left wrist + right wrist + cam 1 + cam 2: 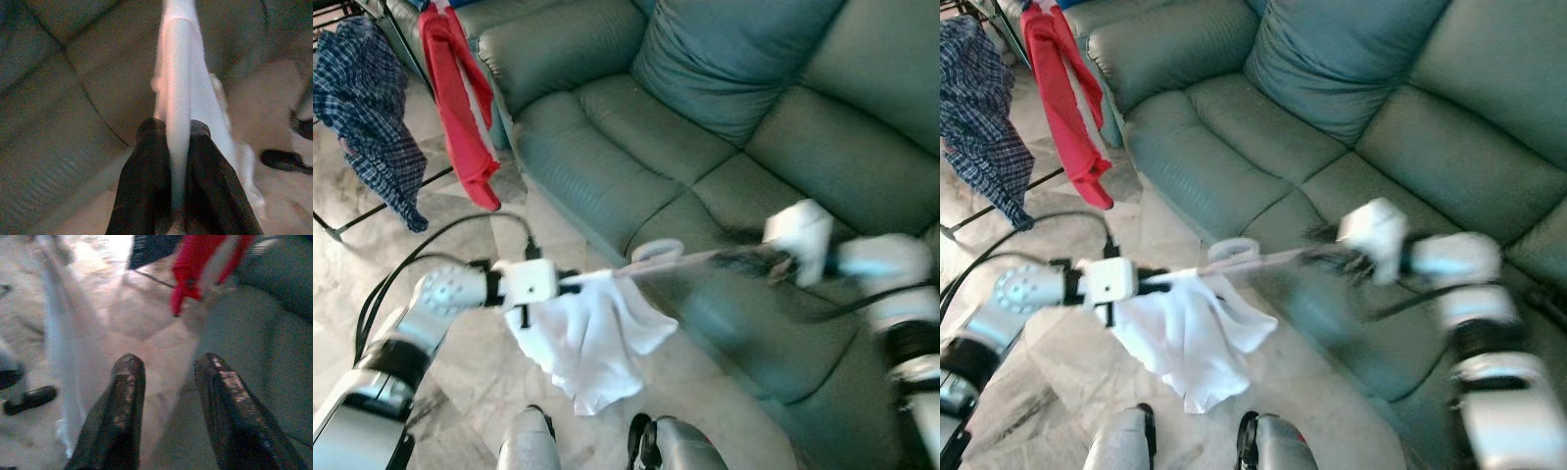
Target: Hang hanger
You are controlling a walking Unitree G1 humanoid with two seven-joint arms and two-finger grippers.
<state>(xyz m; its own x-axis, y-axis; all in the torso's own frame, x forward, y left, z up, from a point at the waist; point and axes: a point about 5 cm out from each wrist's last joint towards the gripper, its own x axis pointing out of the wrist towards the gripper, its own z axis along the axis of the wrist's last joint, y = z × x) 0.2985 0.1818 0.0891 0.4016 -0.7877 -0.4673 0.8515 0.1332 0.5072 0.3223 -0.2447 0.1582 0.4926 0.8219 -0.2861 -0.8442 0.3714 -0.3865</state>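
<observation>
Holding one end of a pale hanger (651,257) with a white shirt (592,343) draped over it, the left gripper (178,142) has its two black fingers (144,171) clenched on the cloth-covered bar, as the left wrist view shows plainly. The main risk, as I judge it, is the shirt sliding off the bar while the hanger is carried across to the drying rack (337,223), where a red garment (460,108) and a checked shirt (367,108) already hang; a tilt of the bar or a brush against the green sofa (724,127) could cause that. The hook could also miss the rail, since the head views are blurred and the rack lies well apart, off to the robot's left. The right gripper (168,367) hangs released, its fingers spread with nothing between them, near the hanger's far end above the sofa seat.
</observation>
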